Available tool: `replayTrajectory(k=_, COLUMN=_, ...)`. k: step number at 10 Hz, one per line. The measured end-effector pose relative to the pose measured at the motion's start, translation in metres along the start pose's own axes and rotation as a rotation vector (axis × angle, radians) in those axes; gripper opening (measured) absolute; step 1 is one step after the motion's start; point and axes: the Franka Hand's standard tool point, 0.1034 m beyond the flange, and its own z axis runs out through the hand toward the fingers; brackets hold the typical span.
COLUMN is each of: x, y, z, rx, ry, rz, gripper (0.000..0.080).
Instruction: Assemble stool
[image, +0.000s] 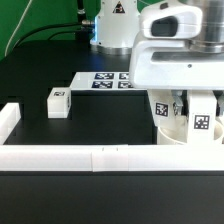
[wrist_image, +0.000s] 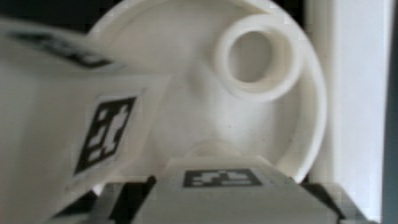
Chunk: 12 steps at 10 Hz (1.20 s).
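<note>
The round white stool seat (wrist_image: 214, 90) fills the wrist view, with one open hole (wrist_image: 263, 58) in its face. In the exterior view the seat (image: 186, 139) lies at the right, against the front rail. My gripper (wrist_image: 217, 206) is shut on a white leg block (wrist_image: 222, 180), its tag facing the camera, held at the seat. A second tagged leg block (wrist_image: 98, 130) stands close beside it on the seat. In the exterior view two tagged blocks (image: 161, 110) (image: 201, 124) show under the gripper (image: 180, 108). A third leg block (image: 57, 101) lies alone at the left.
The marker board (image: 103, 80) lies flat behind the seat. A long white rail (image: 70, 158) runs along the front and another piece (image: 8, 122) stands at the exterior view's left. The robot base (image: 113, 25) stands at the back.
</note>
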Motion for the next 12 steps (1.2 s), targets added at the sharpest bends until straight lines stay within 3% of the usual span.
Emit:
replayTrajectory(k=1, x=-0.001, y=-0.004, z=-0.001, rx=-0.017, ry=0.003, rz=0.038, gripper=0.0335)
replayTrajectory(k=5, x=0.001, y=-0.003, z=0.000, rx=-0.008, ry=0.012, rz=0.317, gripper=0.0335)
replayTrajectory(k=7, x=0.004, y=-0.006, z=0.000, rx=0.041, ry=0.015, rz=0.576, gripper=0.0335)
replayTrajectory(k=9, x=0.006, y=-0.009, z=0.001, rx=0.136, ry=-0.006, rz=0.899, gripper=0.0335)
replayTrajectory(k=10, x=0.007, y=-0.010, z=0.001, rx=0.164, ry=-0.006, rz=0.994, gripper=0.0335)
replayTrajectory(k=12, x=0.007, y=-0.012, z=0.001, rx=0.169, ry=-0.010, rz=1.129, gripper=0.0335)
